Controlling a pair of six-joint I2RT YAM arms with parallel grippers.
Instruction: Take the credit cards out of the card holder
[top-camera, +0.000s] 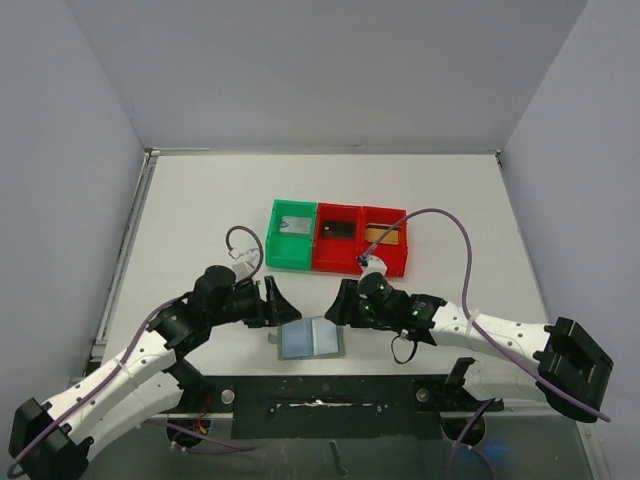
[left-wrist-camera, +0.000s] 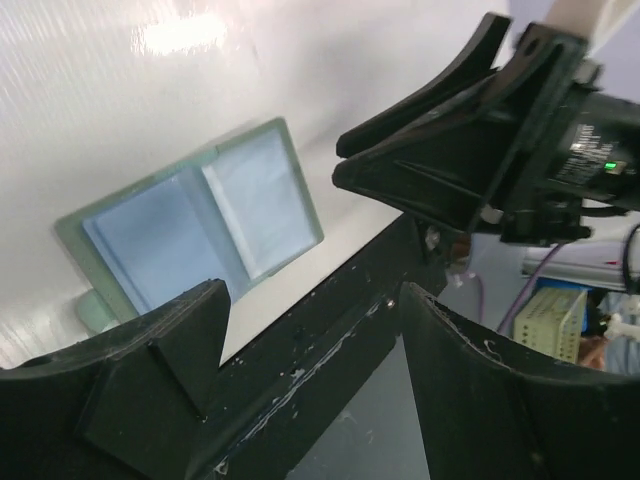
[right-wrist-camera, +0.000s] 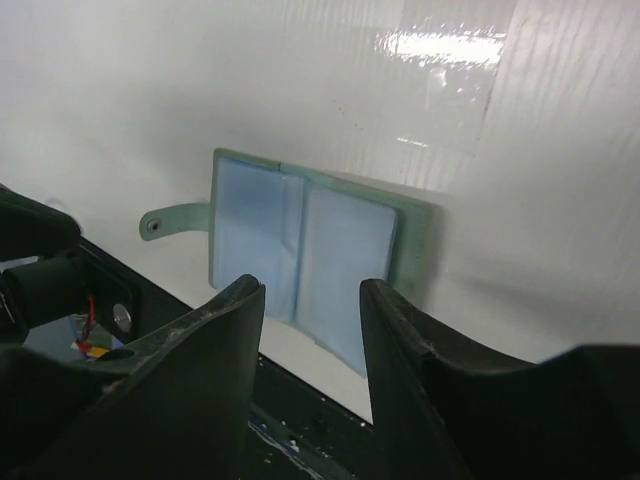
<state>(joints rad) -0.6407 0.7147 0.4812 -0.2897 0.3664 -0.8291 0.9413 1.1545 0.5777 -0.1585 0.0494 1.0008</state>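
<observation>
The card holder (top-camera: 311, 340) lies spread open and flat on the table (top-camera: 200, 220), close to the middle of the near edge. Its long axis runs along that edge, and its strap tab (right-wrist-camera: 175, 218) points toward the left side. The left end effector (top-camera: 284, 303) and the right end effector (top-camera: 337, 309) hang just behind it, one over each panel, both with jaws apart and empty. Neither looks clearly nearer. The holder sits below them and toward the near edge. I can't make out any credit cards in its pockets.
</observation>
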